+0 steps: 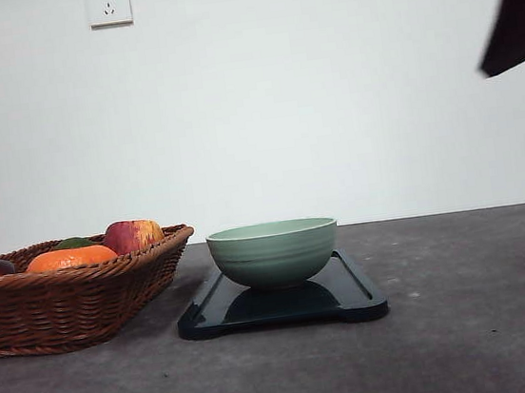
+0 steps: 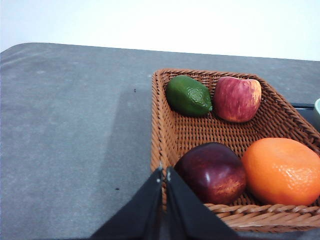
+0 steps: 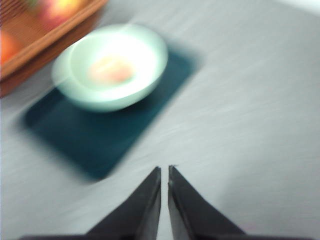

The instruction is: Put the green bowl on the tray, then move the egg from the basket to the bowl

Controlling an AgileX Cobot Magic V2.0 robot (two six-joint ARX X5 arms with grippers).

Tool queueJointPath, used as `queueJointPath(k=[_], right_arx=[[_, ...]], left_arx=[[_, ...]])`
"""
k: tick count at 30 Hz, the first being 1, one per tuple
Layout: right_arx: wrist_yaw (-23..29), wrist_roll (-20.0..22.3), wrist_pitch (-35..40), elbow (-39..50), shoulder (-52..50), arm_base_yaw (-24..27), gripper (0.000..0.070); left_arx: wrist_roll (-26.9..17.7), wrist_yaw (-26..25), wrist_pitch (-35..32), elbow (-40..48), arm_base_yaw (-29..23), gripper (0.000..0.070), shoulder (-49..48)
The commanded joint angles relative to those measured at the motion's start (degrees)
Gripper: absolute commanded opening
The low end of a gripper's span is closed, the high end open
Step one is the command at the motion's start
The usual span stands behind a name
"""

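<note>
Right wrist view shows you the right gripper (image 3: 164,170) closed, empty, raised to the right of the dark navy tray (image 3: 107,135); the left gripper (image 2: 164,172) closed over the brown wicker basket (image 2: 172,132).

One green bowl (image 1: 273,252) stands on one tray (image 1: 356,297), and one egg (image 3: 111,69) lies inside the bowl. One basket (image 2: 186,131) holds four fruits: one lime (image 2: 188,95), one apple (image 2: 237,98), one orange (image 2: 282,171) and one dark red fruit (image 2: 212,171).

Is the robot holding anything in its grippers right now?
No. The left gripper and the right gripper are both shut with nothing between their fingers.
</note>
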State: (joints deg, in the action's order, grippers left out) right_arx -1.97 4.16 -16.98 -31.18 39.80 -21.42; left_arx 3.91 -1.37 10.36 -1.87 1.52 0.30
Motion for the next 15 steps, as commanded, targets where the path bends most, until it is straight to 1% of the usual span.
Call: queueJointPath(k=[1,4,9,12,15], right_arx=[[0.8,1.4,3.4,4.5,-4.4,1.8,0.0017],[0.9,1.4,7.5,12.6,-13.9,6.4,0.0017],[0.9,1.1,7.9,22.6,-29.2,13.3,0.0017],[1.0,0.7,7.9,26.6,-35.5,15.9,0.0017],[1.0,0.7,8.0,29.2,-39.6,17.5,0.0017]], left_arx=[[0.2,0.1,0.4,1.1,-0.1,0.0000,-0.1],[0.2,0.1,0.3,1.1,-0.1,0.0000,-0.1],[0.2,0.1,0.3,1.1,-0.1,0.0000,-0.1],[0.2,0.1,0.3,1.1,-0.1,0.0000,-0.1],[0.1,0.1,0.3,1.1,-0.1,0.0000,-0.1]])
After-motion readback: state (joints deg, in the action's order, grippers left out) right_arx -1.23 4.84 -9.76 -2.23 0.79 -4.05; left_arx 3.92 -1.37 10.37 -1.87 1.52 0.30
